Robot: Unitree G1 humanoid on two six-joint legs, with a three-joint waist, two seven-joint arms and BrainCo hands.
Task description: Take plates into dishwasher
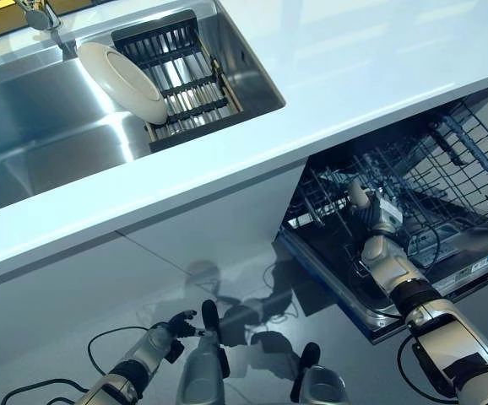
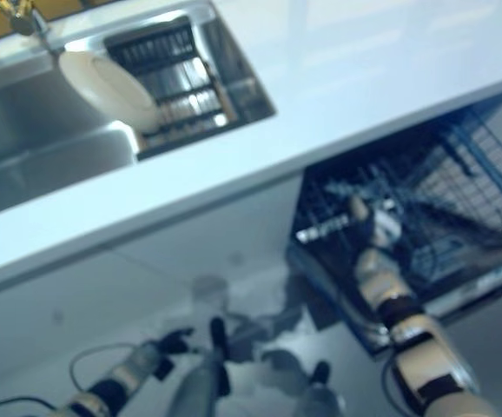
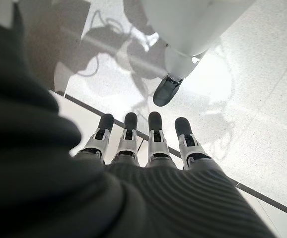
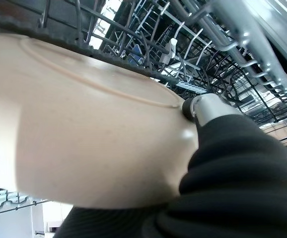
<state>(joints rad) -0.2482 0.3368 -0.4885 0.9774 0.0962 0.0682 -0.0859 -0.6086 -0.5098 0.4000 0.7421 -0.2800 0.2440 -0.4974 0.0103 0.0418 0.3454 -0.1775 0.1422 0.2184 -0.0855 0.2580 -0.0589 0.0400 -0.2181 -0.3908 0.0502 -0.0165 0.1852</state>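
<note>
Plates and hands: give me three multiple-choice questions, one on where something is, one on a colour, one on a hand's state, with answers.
1. Where does the plate outside the dishwasher sit?
A. In the sink, leaning on its rack
B. On the floor
C. On the counter

2. What colour is the plate at the right hand?
A. Blue
B. Black
C. Cream

3. How is the left hand?
A. Holding a plate
B. Open and empty
C. Gripping the rack

Answers: 1 A, it leans against the sink rack. 2 C, seen in the right wrist view. 3 B, straight fingers over bare floor.

White countertop [image 1: 354, 93] with steel sink [image 1: 33, 126] above grey floor [image 3: 262, 99].
</note>
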